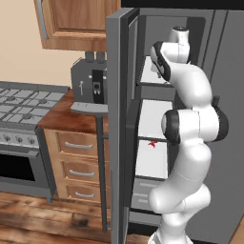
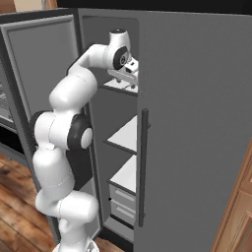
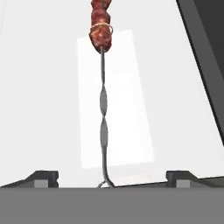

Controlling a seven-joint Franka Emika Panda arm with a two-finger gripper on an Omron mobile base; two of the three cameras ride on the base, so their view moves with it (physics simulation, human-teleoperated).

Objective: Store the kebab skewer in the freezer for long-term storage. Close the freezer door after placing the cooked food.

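Note:
The kebab skewer (image 3: 103, 109) lies flat on a white shelf of the freezer (image 3: 39, 109), its dark red-brown meat chunks at the far end and its thin twisted handle pointing at my hand. My gripper (image 3: 111, 177) is open, with its fingertips (image 3: 43, 176) wide apart on either side of the handle end and not touching it. In the right base view the gripper (image 2: 131, 68) sits just over the top shelf inside the freezer (image 2: 101, 113). The freezer door (image 1: 119, 128) stands wide open, seen edge-on, and its inner face (image 2: 44, 64) shows to the left of my arm.
A small bright red item (image 1: 152, 143) rests on a lower freezer shelf. The plain grey fridge door (image 2: 197, 123) with its bar handle (image 2: 143, 167) is shut on the right. Left of the open door are a wooden counter with a grey appliance (image 1: 89, 81), drawers, and a stove (image 1: 24, 102).

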